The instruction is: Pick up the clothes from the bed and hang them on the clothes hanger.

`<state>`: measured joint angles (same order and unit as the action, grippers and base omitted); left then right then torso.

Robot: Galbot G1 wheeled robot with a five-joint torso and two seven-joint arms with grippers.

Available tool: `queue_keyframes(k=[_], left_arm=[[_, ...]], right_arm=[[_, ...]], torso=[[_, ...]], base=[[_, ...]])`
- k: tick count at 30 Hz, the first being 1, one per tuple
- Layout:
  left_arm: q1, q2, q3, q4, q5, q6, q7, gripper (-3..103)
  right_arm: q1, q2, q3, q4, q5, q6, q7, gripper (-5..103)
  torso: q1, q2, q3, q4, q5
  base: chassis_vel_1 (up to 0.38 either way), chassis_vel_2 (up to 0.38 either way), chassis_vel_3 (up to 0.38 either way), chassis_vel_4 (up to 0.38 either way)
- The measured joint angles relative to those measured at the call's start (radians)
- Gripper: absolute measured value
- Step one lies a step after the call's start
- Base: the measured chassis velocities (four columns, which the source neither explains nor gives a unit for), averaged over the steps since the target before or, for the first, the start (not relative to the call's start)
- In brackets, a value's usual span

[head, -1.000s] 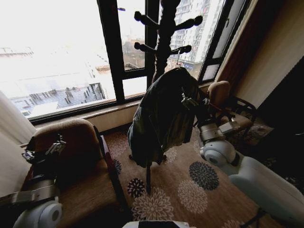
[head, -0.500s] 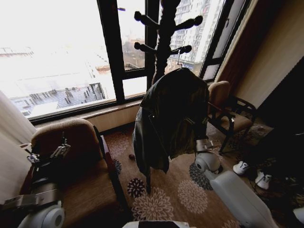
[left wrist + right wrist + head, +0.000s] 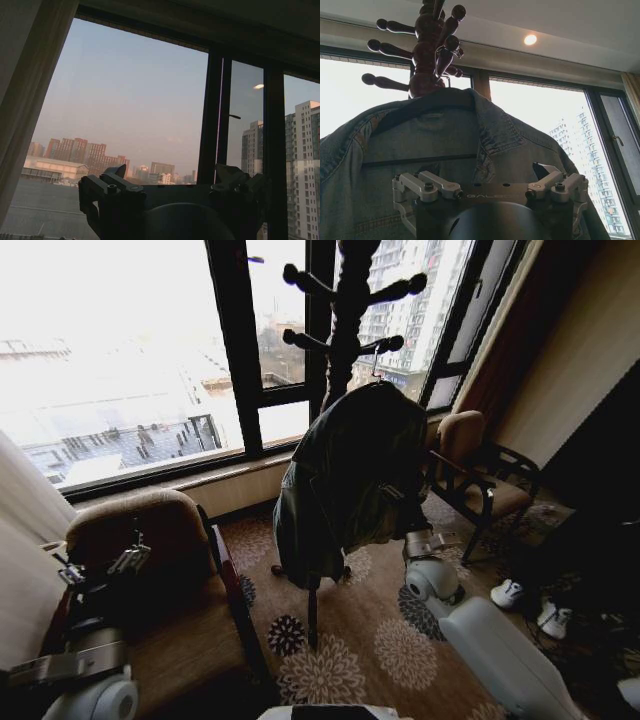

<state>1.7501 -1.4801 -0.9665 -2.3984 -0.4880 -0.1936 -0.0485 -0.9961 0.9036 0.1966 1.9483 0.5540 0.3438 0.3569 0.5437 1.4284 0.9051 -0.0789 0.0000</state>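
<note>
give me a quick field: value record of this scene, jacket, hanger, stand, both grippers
jacket: denim jacket hanging on the coat stand, collar up, draped over the hanger
hanger: black hanger inside the jacket's shoulders, its bar visible in the open front
stand: dark wooden coat stand with pegs, in front of the window
right gripper: right gripper jaws open, empty, just below and in front of the jacket
left gripper: left gripper jaws open, empty, raised over the armchair, pointing at the window
task state: jacket appears hung
</note>
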Motion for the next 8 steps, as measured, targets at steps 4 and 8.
queue_keyframes(k=[4, 8], left_arm=[[0.0, 0.0, 0.0, 0.0, 0.0, 0.0, 0.0, 100], [0.0, 0.0, -0.001, 0.0, 0.0, 0.0, 0.0, 100]], right_arm=[[0.001, -0.001, -0.001, 0.0, 0.001, 0.0, 0.0, 100], [0.001, -0.001, -0.001, 0.001, 0.002, 0.0, 0.001, 100]], torso=[[0.0, 0.0, 0.0, 0.0, 0.0], [0.0, 0.0, 0.0, 0.0, 0.0]], base=[[0.0, 0.0, 0.0, 0.0], [0.0, 0.0, 0.0, 0.0]])
